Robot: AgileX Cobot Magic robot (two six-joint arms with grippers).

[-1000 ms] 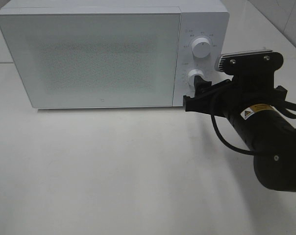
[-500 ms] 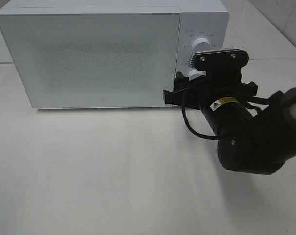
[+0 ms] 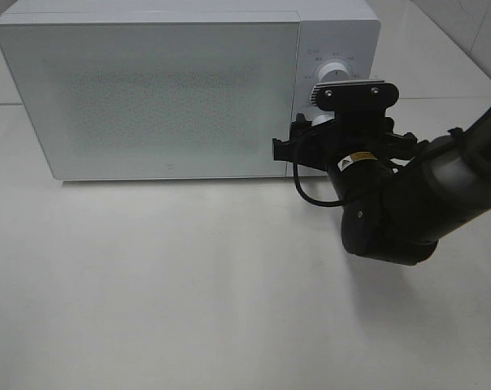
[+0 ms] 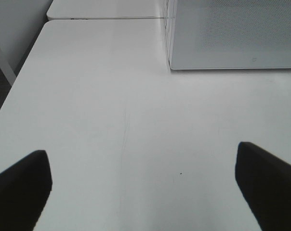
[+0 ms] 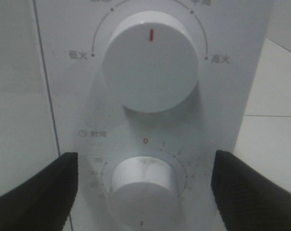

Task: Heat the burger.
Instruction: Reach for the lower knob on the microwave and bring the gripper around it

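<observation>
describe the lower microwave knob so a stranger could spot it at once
Start at the white microwave; its control panel runs down the right of the door. Two round white knobs sit there, one above the other: take the lower knob. Unlike the upper knob, it is ringed by numbers starting at a red 0, with a small clock symbol beside it.

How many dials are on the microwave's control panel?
2. The power dial is uppermost on the control panel; the timer dial is directly below, between the right gripper's open fingers. None appear hidden.
</observation>
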